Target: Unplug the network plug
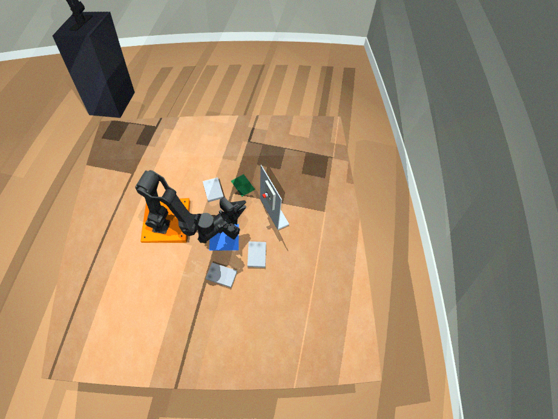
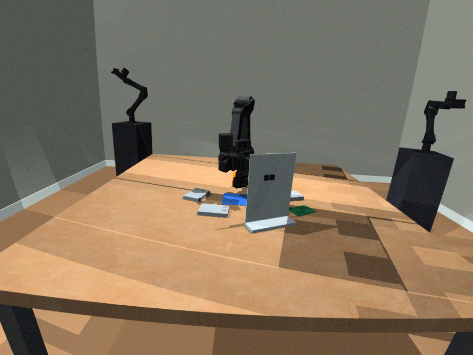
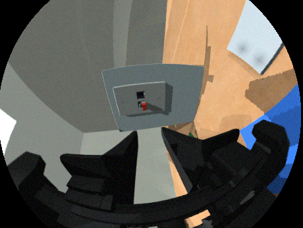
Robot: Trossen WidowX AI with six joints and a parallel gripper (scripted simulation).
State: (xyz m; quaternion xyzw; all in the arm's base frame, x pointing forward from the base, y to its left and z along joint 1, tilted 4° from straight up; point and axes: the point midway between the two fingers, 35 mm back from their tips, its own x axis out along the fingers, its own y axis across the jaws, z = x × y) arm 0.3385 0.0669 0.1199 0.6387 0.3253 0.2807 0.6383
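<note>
A small plug with a red part (image 1: 264, 195) (image 3: 144, 106) sits in the lower of two openings in the wrist view, on a raised plate (image 3: 126, 99) on the upright grey panel (image 1: 275, 217) (image 2: 269, 198) (image 3: 184, 82). Its thin tab is too small to make out. My gripper (image 1: 243, 204) (image 3: 149, 132) is partly open and empty, short of the panel, with fingers pointing towards it. In the exterior view the panel hides the plug. A blue square (image 1: 225, 244) (image 2: 233, 199) (image 3: 283, 113) lies below my gripper. A smaller green square (image 1: 243, 184) (image 2: 302, 210) lies near the panel.
One white block (image 1: 213, 189) (image 2: 297, 196) lies beside the green square. Two more, one (image 1: 256, 254) (image 2: 213, 210) (image 3: 260, 36) nearer the panel and one (image 1: 227, 277) (image 2: 196, 195) farther back, lie near the blue square. My arm stands on an orange base (image 1: 153, 236).
</note>
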